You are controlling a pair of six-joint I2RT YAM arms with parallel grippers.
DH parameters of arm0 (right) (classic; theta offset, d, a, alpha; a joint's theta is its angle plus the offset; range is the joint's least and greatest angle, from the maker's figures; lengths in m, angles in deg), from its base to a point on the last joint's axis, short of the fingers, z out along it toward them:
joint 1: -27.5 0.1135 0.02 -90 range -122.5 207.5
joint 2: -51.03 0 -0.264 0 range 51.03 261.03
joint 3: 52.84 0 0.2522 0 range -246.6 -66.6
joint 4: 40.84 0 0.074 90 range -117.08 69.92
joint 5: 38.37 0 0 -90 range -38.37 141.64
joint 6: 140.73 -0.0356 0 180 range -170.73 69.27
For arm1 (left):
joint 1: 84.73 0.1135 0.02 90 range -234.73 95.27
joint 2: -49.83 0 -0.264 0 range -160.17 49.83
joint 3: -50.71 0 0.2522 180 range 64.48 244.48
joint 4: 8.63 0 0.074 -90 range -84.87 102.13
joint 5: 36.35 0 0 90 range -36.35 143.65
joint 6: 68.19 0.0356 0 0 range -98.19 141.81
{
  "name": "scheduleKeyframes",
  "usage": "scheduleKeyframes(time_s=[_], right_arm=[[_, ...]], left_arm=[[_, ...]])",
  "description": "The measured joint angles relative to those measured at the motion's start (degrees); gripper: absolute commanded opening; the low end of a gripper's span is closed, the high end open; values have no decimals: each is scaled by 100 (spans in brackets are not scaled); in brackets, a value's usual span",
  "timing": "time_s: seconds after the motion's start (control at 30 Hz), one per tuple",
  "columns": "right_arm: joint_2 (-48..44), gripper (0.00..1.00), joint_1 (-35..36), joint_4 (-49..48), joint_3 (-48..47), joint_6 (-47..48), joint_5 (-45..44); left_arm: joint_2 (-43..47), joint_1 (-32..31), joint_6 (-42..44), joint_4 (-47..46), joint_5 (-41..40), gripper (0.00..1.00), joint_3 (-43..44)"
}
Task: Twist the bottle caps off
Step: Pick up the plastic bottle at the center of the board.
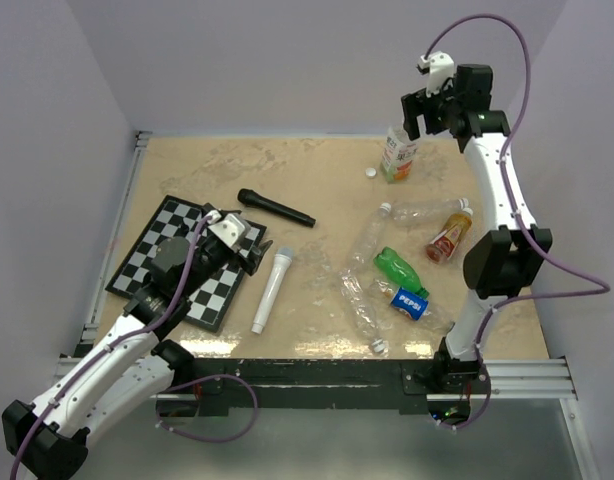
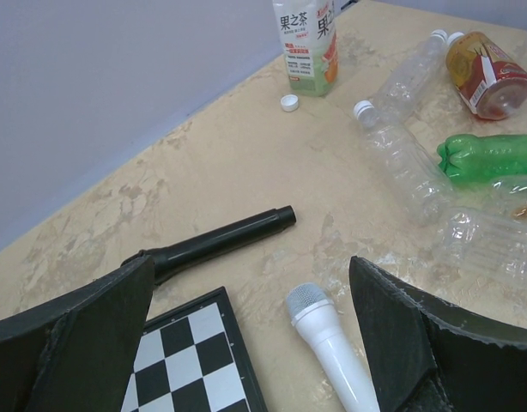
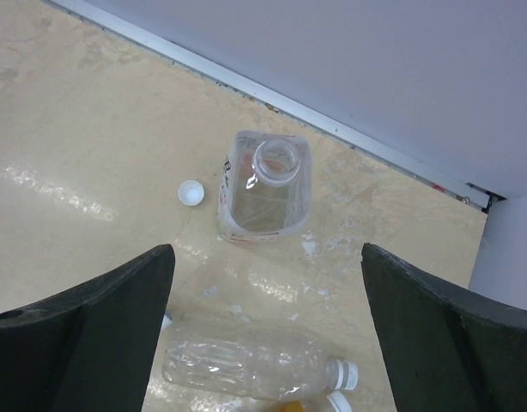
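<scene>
A loose white bottle cap [image 1: 370, 172] [image 3: 191, 192] lies on the table just left of an upright juice bottle [image 1: 397, 155] [image 3: 265, 184], whose mouth is uncapped. My right gripper [image 1: 424, 113] [image 3: 265, 257] hangs open high above that bottle, holding nothing. Capped bottles lie to the right: a clear one [image 1: 412, 212] with a white cap [image 3: 347, 375], an orange one [image 1: 449, 235], a green one [image 1: 400, 268], a Pepsi one [image 1: 409, 302] and another clear one [image 1: 362, 310]. My left gripper [image 1: 242, 245] [image 2: 251, 266] is open and empty over the chessboard's right edge.
A chessboard [image 1: 177, 265] lies at the left. Beside it are a black microphone [image 1: 275, 208] and a white microphone [image 1: 271, 290]. A metal rail [image 3: 332, 129] and the back wall run right behind the juice bottle.
</scene>
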Motion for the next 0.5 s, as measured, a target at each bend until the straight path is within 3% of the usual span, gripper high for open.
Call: scheduleKeyframes(time_s=[0.3,0.5], right_arm=[[-2400,98,-26,-468,2153,111,605],[-4518,98,-26,-1620,4188,52,1528]], left_arm=[[-105,42,-387,-4,-249,100,9],[-267,68,-769,7,-363,100,24]])
